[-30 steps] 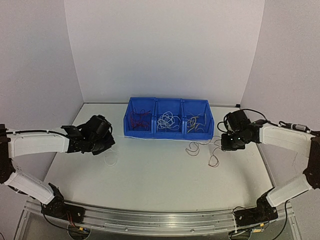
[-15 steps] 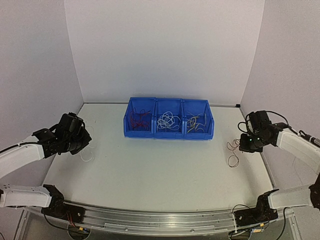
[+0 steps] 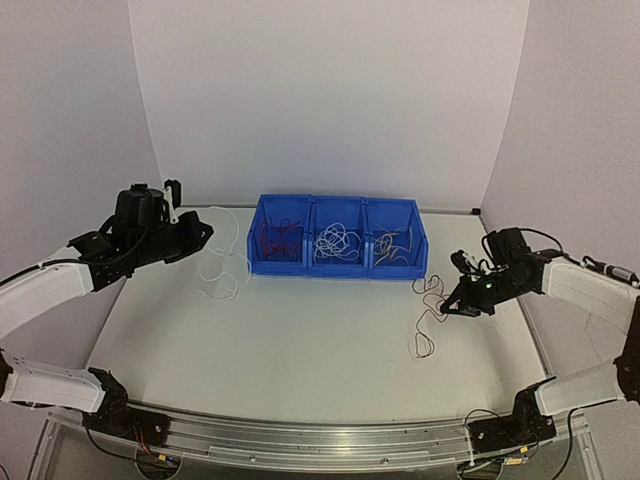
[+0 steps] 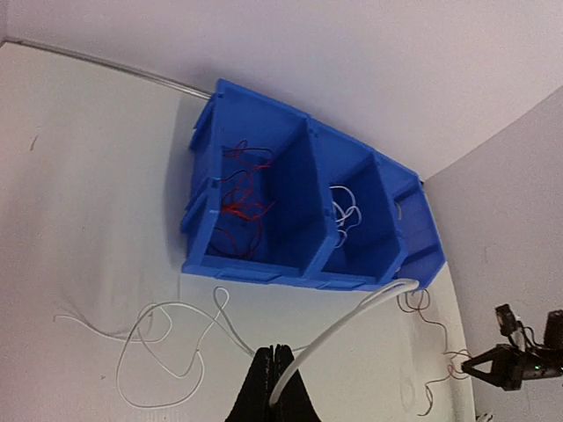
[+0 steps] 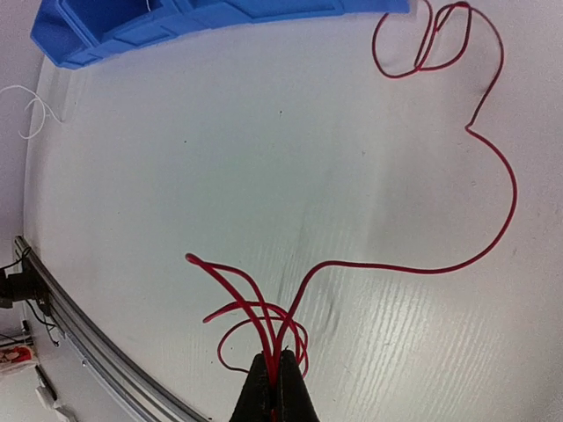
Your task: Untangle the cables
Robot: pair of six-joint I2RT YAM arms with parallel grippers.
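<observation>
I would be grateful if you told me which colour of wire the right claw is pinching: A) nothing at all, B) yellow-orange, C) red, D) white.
C: the right wrist view shows the right claw shut on a red wire.

Soft, even light; corners seem slightly warped.

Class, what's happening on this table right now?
Each of two robot arms pinches one thin curly wire. The left gripper is shut on a white wire trailing left of the blue three-compartment plastic bin; the right gripper is shut on a looping red wire to its right. The bin holds red, white and yellow-orange wires separately.
</observation>
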